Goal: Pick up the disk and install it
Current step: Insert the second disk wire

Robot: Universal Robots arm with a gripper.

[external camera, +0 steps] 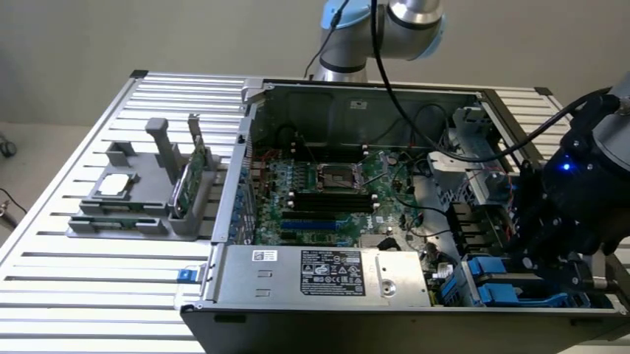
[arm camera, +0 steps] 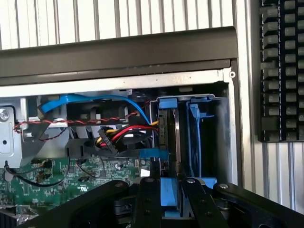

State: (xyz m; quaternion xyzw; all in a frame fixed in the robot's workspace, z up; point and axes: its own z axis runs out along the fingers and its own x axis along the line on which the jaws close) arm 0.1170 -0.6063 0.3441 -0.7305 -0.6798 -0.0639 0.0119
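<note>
My gripper [arm camera: 170,183]: black metal fingers set narrow, straddling blue plastic carrier tab of the disk [arm camera: 167,137], w/ slim gap each side; can't tell if touching. Disk sits edge-on, slotted upright in drive bay at corner of open PC case [external camera: 364,92]. Beside it: empty blue carrier [arm camera: 195,128], green motherboard [external camera: 330,184], ribbed alu. table [external camera: 59,280].

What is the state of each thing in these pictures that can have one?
Computer case: open, side panel off.
Disk: on edge in its bay, blue frame showing.
Gripper: above the disk bay, fingers astride the blue frame.
Grey holder: on the table, still holding parts.
</note>
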